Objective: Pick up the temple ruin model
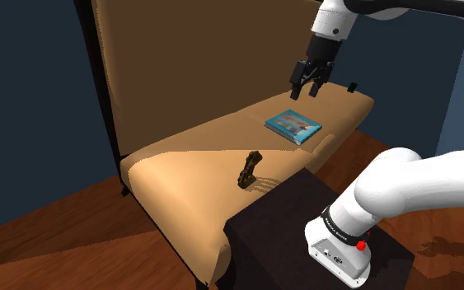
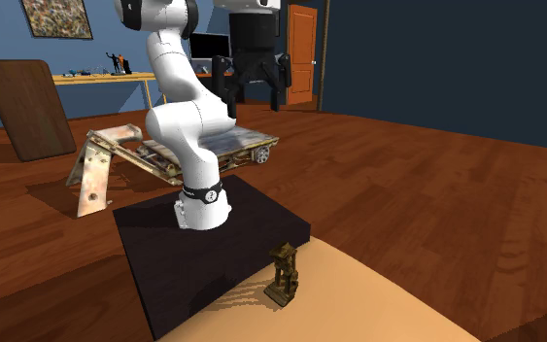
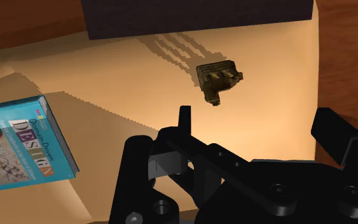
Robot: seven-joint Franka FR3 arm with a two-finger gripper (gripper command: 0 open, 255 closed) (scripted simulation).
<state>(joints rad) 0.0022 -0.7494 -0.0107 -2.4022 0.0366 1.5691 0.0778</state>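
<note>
Item under inspection: the model [image 1: 249, 168], a small dark brown piece, stands on the tan surface [image 1: 180, 161] near the edge that adjoins the dark stand [image 1: 281, 221]. It is close to the stand but not seen to touch it. In the second exterior view the model [image 2: 283, 275] stands upright just beside the stand's [image 2: 252, 222] corner and casts a striped shadow on the surface [image 2: 368, 306]. Gripper [image 1: 306, 93]: it hangs in the air above the far end of the surface, well apart from the model, and carries nothing. The fingers [image 1: 297, 89] stand apart, with the gap between them empty. The second exterior view confirms the gripper [image 2: 254, 97] spread wide and raised high. In the wrist view the gripper [image 3: 257, 119] looks down on the surface [image 3: 126, 95]. There the model [image 3: 217, 77] lies beyond the fingertips, between them and the stand [image 3: 196, 16], touched by neither finger. Other item: a teal book [image 1: 292, 126] lies flat on the surface, below and just beside the gripper and apart from the model. The wrist view shows the book [image 3: 18, 143] off to one side of the fingers. A tall tan backrest [image 1: 189, 58] rises behind the surface.
</note>
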